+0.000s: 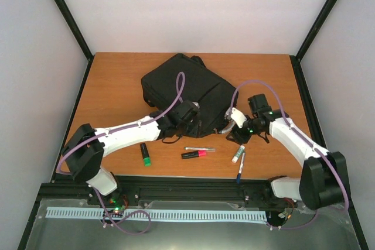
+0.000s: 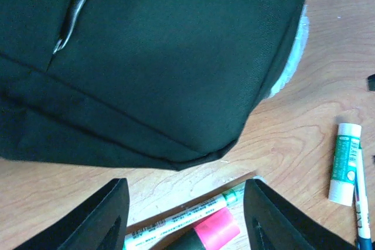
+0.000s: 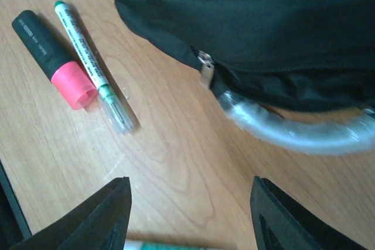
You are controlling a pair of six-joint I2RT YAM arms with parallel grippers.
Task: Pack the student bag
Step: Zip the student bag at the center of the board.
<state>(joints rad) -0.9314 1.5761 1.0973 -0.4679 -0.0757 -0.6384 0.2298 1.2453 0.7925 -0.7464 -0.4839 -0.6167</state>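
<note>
Nearest the lens: left pincer apart, empty, above pink highlighter and white marker on counter. Same for right pincer: apart, gripping nothing. Located student bag mid-counter, just beyond both pincers. Judged long axis diagonal, far-left to near-right; loop handle end pointing near-right, closest to right pincer.
</note>
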